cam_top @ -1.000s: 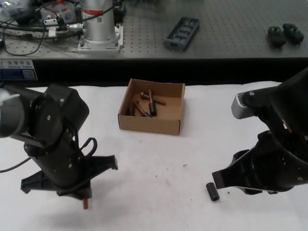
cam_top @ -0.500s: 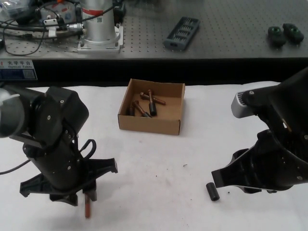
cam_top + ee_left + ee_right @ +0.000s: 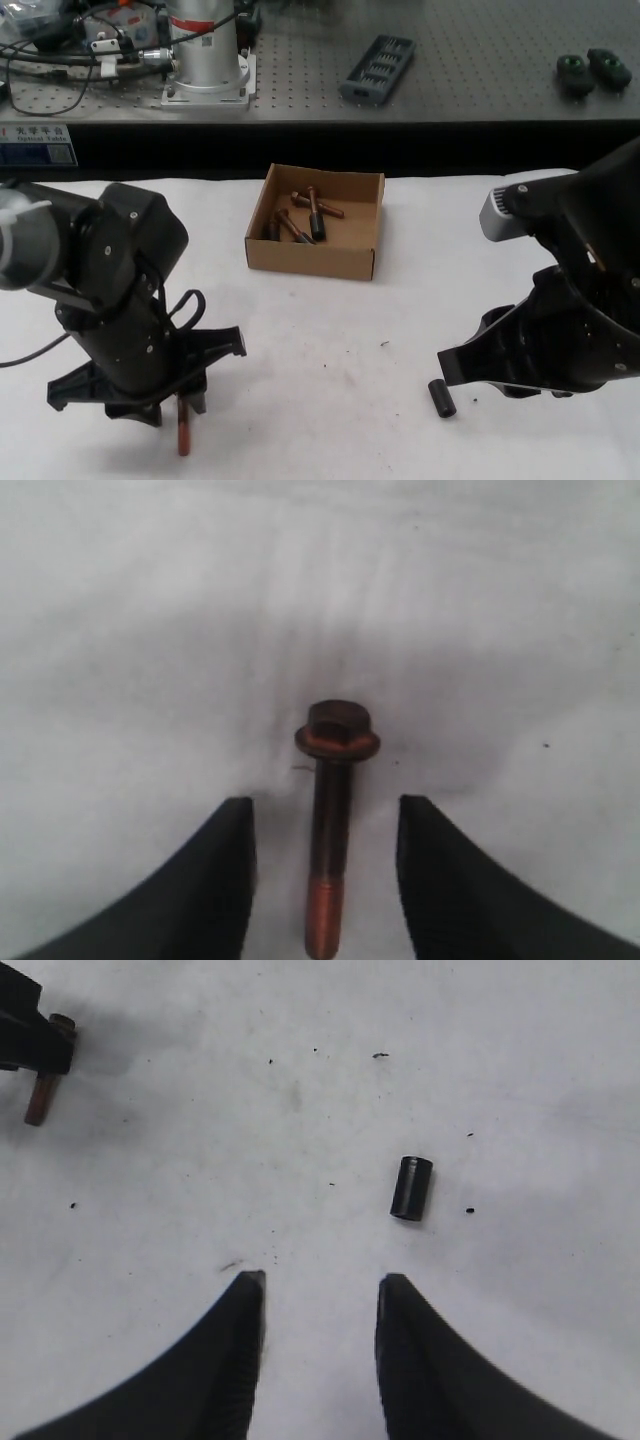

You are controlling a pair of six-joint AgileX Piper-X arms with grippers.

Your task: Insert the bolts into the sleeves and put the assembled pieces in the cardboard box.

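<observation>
A copper bolt (image 3: 333, 820) lies on the white cloth between the fingers of my left gripper (image 3: 325, 800), which is open with a gap on each side of the shank. In the high view the bolt (image 3: 183, 432) shows just below the left gripper (image 3: 180, 405) at the near left. A short black sleeve (image 3: 411, 1188) lies on the cloth ahead of and beside my open right gripper (image 3: 320, 1277), apart from it. The high view has the sleeve (image 3: 441, 398) at the near right. The cardboard box (image 3: 310, 260) at centre back holds several bolts and sleeves.
Beyond the cloth runs a perforated metal bench (image 3: 470, 60) with a metal post (image 3: 205, 50), cables and a black tray (image 3: 378, 66). Bare white cloth (image 3: 330, 370) stretches between the two arms in front of the box.
Under the left gripper the bolt went from a short visible stub to showing more of its shank on the cloth. The left arm shifted slightly. The right arm stayed still.
</observation>
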